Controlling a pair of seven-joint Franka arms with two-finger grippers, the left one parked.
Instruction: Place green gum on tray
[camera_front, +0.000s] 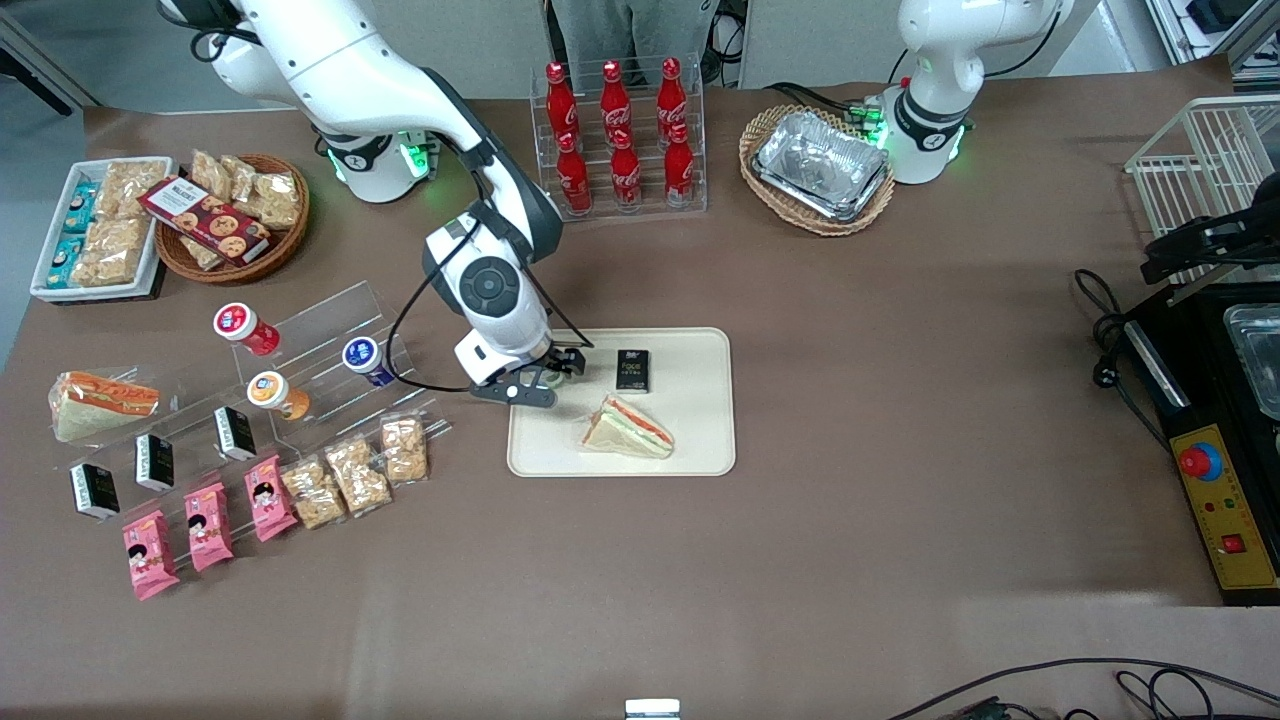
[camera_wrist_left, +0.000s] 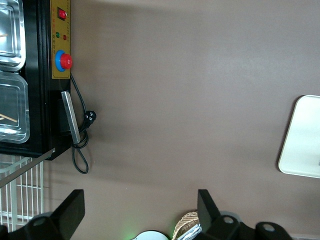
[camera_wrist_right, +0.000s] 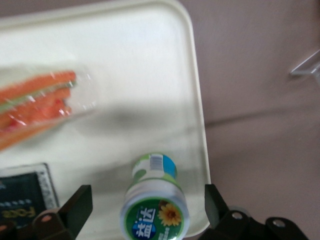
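Counter (camera_front: 850, 400): brown, carrying everything you see here.

Tray (camera_front: 700, 440): cream, rounded corners, low rim, near the middle of the counter. On it you have a wrapped sandwich (camera_front: 628, 428) and a black packet (camera_front: 633, 370).

Gripper (camera_front: 556, 374): above the tray's edge toward the working arm's end. Its fingers (camera_wrist_right: 75, 207) are spread wide, touching nothing.

Green gum (camera_wrist_right: 155, 202): you will find it between those spread fingers, on the tray just inside the rim, beside the black packet, free of both fingers.
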